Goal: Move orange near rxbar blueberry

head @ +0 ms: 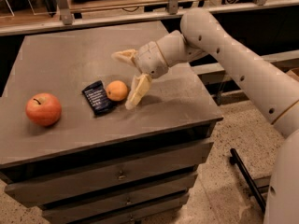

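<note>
The orange [117, 90] rests on the grey cabinet top [70, 55], touching or almost touching the right edge of the rxbar blueberry [97, 97], a dark flat wrapper with white text. My gripper [125, 80] is open just right of the orange, raised a little off it. One cream finger [137, 91] points down beside the orange, the other [124, 56] sticks out up and to the left. Nothing is held.
A red-orange apple [43, 109] with a stem sits at the left of the cabinet top. Drawers run below the front edge [121, 176]. A shelf rail [140, 8] crosses behind the cabinet. A black bar [247, 178] lies on the speckled floor at right.
</note>
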You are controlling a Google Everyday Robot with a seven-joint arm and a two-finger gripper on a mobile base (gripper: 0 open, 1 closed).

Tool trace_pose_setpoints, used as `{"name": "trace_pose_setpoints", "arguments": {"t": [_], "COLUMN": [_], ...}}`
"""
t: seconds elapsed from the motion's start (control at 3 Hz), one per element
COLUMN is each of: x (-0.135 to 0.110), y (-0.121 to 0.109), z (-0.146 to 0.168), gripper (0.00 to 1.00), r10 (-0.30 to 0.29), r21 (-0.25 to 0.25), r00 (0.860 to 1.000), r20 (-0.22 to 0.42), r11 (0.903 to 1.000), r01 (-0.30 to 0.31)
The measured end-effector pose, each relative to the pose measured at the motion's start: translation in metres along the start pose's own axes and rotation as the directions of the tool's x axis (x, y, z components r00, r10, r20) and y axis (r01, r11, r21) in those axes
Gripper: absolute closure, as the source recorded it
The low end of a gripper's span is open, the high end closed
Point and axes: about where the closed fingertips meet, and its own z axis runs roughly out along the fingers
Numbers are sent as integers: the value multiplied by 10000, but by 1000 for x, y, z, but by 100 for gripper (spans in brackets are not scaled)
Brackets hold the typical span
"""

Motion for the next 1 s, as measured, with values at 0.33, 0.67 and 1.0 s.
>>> {"name": "trace_pose_setpoints", "arguments": {"t": [0.33,0.67,1.0], "x": [5,12,13], "y": [9,19,20], "z": [-22,-42,-45], "gripper": [0,0,0], "r10": [-93,-42,-31], "r21": [492,835,885], "r00": [9993,9980,9979], "r20": [372,633,648], "r11": [9988,9965,9961], "r01": [75,-11,-27]}}
